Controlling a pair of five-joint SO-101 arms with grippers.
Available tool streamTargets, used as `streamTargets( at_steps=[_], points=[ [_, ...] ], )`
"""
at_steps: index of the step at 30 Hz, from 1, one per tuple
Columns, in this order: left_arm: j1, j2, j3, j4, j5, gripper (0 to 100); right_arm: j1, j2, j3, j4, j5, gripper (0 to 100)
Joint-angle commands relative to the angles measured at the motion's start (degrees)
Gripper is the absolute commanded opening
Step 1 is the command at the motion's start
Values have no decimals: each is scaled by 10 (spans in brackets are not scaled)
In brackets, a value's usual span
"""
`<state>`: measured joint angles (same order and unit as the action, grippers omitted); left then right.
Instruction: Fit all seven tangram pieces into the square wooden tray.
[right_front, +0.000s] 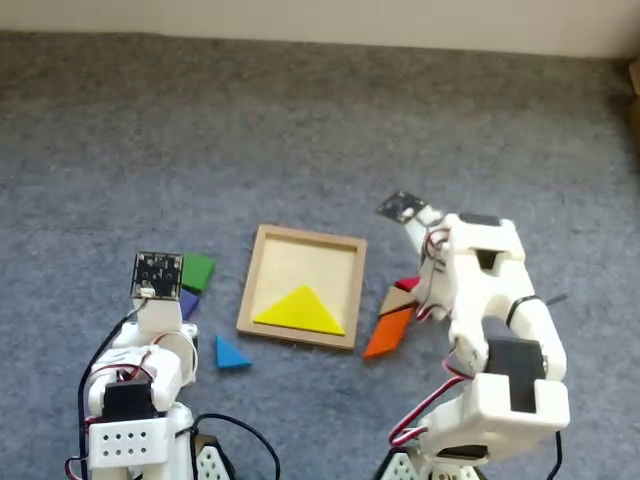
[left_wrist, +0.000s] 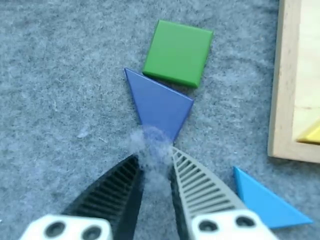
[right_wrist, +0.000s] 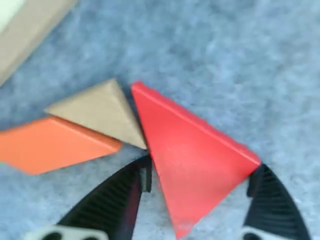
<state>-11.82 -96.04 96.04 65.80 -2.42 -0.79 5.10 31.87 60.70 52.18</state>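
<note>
The square wooden tray (right_front: 254, 272) lies mid-table with a yellow triangle (right_front: 300, 310) inside; its rim (left_wrist: 284, 85) also edges the left wrist view. My left gripper (left_wrist: 155, 155) is low over the mat, open by a narrow gap. The tip of the dark blue triangle (left_wrist: 160, 105) sits right at its fingertips. A green square (left_wrist: 178, 52) touches that triangle, and a light blue triangle (left_wrist: 264, 200) lies beside the gripper. My right gripper (right_wrist: 200, 172) is open, its fingers on either side of the red triangle (right_wrist: 192, 155). A tan triangle (right_wrist: 100, 111) and an orange parallelogram (right_wrist: 50, 145) adjoin it.
Everything rests on grey carpet. Pieces left of the tray: green square (right_front: 198, 270), dark blue triangle (right_front: 188, 302), light blue triangle (right_front: 232, 353). To the right of it lie the orange parallelogram (right_front: 388, 332) and tan triangle (right_front: 395, 298). Open carpet stretches behind the tray.
</note>
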Motion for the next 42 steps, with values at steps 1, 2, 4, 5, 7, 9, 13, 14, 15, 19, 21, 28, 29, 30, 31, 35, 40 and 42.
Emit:
streamTargets(
  at_steps=[1,2,4,5,7,9,13,14,15,19,21,28,29,30,31,35,40,42],
  points=[
    [6,-5,15,-8,-2,77,0,15,-22,-13,9,206],
    [6,-5,15,-8,-2,77,0,21,-22,-13,9,187],
    [6,-5,15,-8,-2,77,2,26,-22,-13,9,160],
    [6,-5,15,-8,-2,77,2,27,-22,-13,9,149],
    [6,-5,15,-8,-2,77,2,26,-22,-13,9,131],
    [6,-5,15,-8,-2,77,3,25,-23,-13,9,111],
    [6,-5,15,-8,-2,77,4,25,-24,-13,9,60],
    [6,-5,15,-8,-2,77,4,24,-25,-13,9,48],
    [6,-5,15,-8,-2,77,4,23,-31,-10,9,38],
    [6,-5,15,-8,-2,77,4,-3,-50,-9,5,7],
    [6,-5,15,-8,-2,77,4,-26,-51,-9,4,6],
    [6,-5,15,-8,-2,77,0,-98,-54,-8,-103,72],
    [6,-5,15,-8,-2,77,0,-106,-54,-8,-120,115],
    [6,-5,15,-8,-2,77,-5,-113,-54,-8,-136,162],
    [6,-5,15,-8,-2,77,-11,-118,-54,-8,-149,212],
    [6,-5,15,-8,-2,77,-44,-124,-54,-8,-181,365],
    [6,-5,15,-8,-2,77,-108,-123,-54,-10,-179,377],
    [6,-5,15,-8,-2,77,-130,-123,-55,-12,-179,377]
  ],
)
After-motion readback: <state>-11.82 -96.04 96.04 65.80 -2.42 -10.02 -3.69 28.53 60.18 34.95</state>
